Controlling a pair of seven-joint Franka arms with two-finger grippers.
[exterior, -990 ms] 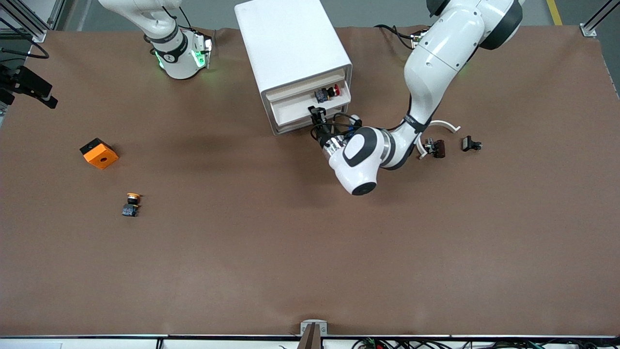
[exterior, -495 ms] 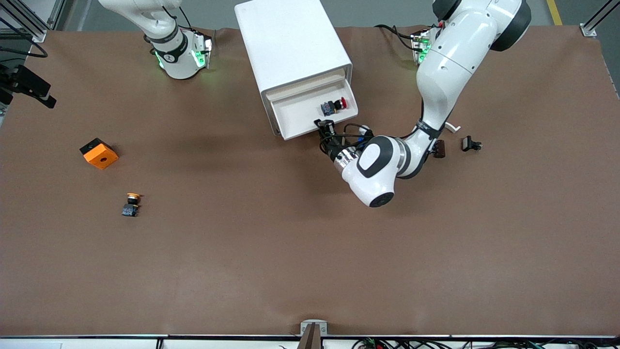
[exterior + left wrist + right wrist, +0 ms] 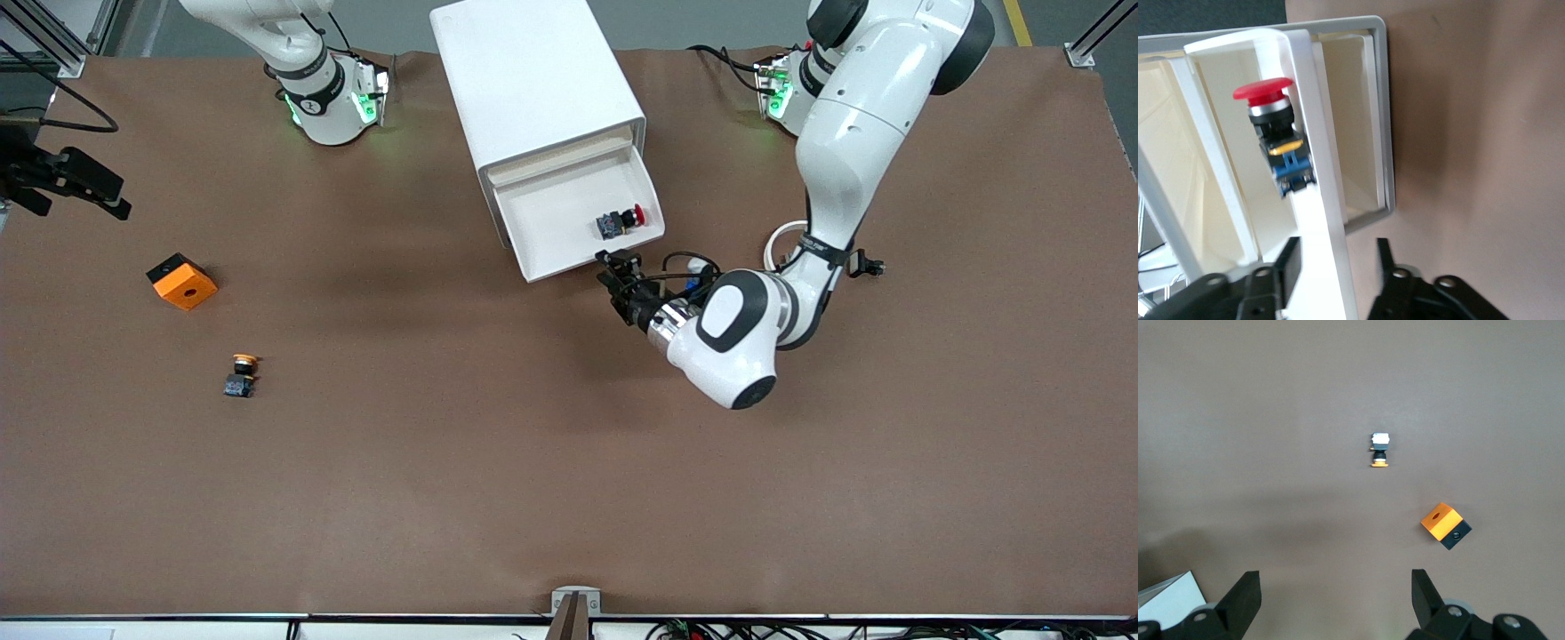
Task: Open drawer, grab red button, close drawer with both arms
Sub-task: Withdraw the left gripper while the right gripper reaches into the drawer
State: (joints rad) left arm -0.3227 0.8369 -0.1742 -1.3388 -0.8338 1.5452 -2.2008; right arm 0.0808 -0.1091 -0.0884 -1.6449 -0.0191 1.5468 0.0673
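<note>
Front view: the drawer point(image 3: 576, 216), top one of the white cabinet point(image 3: 533, 80), now stands pulled far out, much farther than a second ago, when it was barely open. The left gripper point(image 3: 620, 269) sits at the drawer's front edge. Opening looks done; the grab comes next. The button point(image 3: 620, 220), red cap, lies on its side in the tray near the front corner toward the left arm's end, alone in there. Lower drawers hidden. The right gripper point(image 3: 78, 185) hangs high over the right arm's end of the table, already moving in; the orange cube point(image 3: 181, 281) and the yellow-capped button point(image 3: 241, 374) lie loose on the table.

Left wrist view: fingers point(image 3: 1288, 263) straddle the drawer's front wall, jaws parted and letting go; earlier they were clamped.

Right wrist view: jaws wide apart, nothing between them.
</note>
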